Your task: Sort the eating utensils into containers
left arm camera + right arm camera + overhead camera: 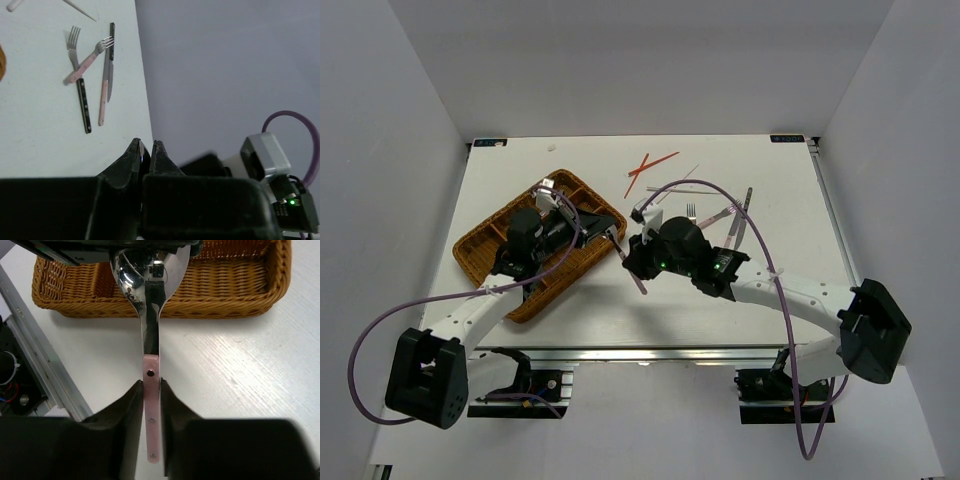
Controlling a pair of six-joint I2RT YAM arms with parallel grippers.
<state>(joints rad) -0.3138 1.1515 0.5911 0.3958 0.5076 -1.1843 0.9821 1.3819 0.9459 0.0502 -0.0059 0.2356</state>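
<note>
**Spoon** (150,340), pink handle: held above the table (760,170), mid-width and toward the near edge, just off the right end of the wicker tray (480,250).

**Right gripper** (149,387): pinching the spoon's handle.

**Left gripper** (145,146): jaws pressed almost together on the spoon's bowl end.

**Two forks** (87,62) and **two knives** (106,85): lying together toward the table's right edge.

**Red chopsticks** (650,165): crossed near the far edge.

2 forks (74,45), 1 spoon (150,367), 2 red chopsticks (660,160)
</note>
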